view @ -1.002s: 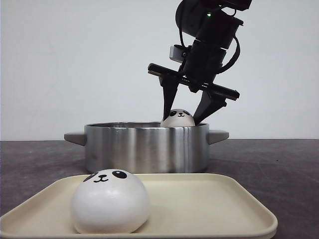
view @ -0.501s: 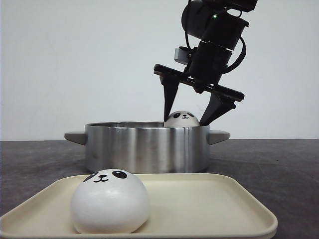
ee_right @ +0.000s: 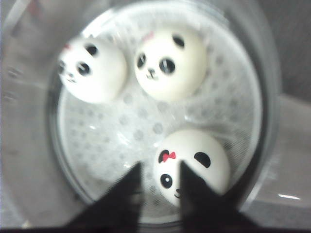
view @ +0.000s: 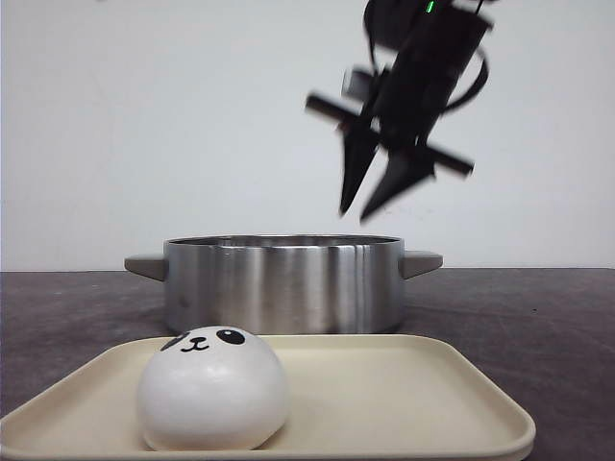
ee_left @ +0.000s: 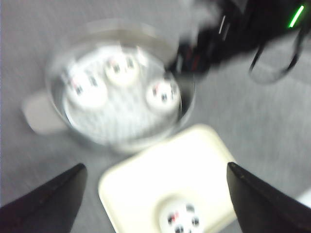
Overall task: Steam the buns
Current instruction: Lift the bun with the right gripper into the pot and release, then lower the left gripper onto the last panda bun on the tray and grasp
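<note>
One panda bun (view: 211, 389) sits at the front left of the cream tray (view: 432, 384). Behind it stands the steel pot (view: 283, 283). Three buns lie inside the pot on the perforated steamer plate (ee_right: 116, 141): two side by side (ee_right: 92, 70) (ee_right: 170, 63) and one with a red bow (ee_right: 199, 162). My right gripper (view: 355, 213) hangs blurred above the pot, empty, its jaws drawn close with a narrow gap (ee_right: 158, 167). My left gripper (ee_left: 155, 167) is wide open high above the tray (ee_left: 146, 174), with the tray's bun (ee_left: 182, 221) below it.
The pot has a side handle at each end (view: 144, 264) (view: 421, 262). The right arm (ee_left: 233, 34) reaches over the pot's rim in the left wrist view. Dark table (view: 538, 317) surrounds pot and tray.
My right gripper has let go of the bun, risen above the pot and drawn its jaws together. The bun that showed above the rim has dropped out of the front view.
</note>
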### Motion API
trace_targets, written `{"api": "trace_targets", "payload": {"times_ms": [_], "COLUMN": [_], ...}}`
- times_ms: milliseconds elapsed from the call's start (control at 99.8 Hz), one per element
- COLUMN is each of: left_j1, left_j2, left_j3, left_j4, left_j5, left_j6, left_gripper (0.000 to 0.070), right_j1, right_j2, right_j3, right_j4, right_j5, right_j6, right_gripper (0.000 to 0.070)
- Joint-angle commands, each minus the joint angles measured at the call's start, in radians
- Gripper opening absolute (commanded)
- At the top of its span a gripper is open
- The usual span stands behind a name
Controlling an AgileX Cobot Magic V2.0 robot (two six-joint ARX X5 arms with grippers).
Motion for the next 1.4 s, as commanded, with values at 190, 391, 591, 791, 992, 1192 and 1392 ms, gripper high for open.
{"api": "trace_targets", "payload": {"times_ms": [190, 391, 591, 791, 992, 1192, 1392], "left_j1": [-0.130, -0.185, -0.196, -0.209, -0.213, -0.213, -0.213], "left_j2": [0.018, 0.101, 0.255, 0.373, 0.433, 0.466, 0.465], "left_j3": [-0.307, -0.383, -0.383, -0.383, -0.383, -0.383, -0.382], "left_j4": [0.217, 0.271, 0.294, 0.284, 0.303, 0.328, 0.330], "left_j5": [0.015, 0.019, 0.122, 0.123, 0.116, 0.068, 0.021], "left_j6": [-0.227, -0.270, -0.275, -0.278, -0.295, -0.320, -0.301], "left_gripper": [0.0556, 0.0557, 0.0557, 0.0557, 0.0556, 0.0534, 0.0007], "right_j1": [0.109, 0.227, 0.275, 0.274, 0.275, 0.275, 0.275], "right_j2": [-0.377, -0.636, -0.774, -0.809, -0.809, -0.809, -0.809], "right_j3": [0.041, 0.041, 0.041, 0.041, 0.040, 0.040, 0.040], "right_j4": [-0.031, -0.024, -0.033, -0.099, -0.141, -0.149, -0.167], "right_j5": [0.105, 0.189, 0.285, 0.318, 0.317, 0.314, 0.314], "right_j6": [-0.078, -0.083, -0.084, -0.100, -0.111, -0.113, -0.121], "right_gripper": [0.0016, 0.0015, 0.0014, 0.0014, 0.0014, 0.0014, 0.0014]}}
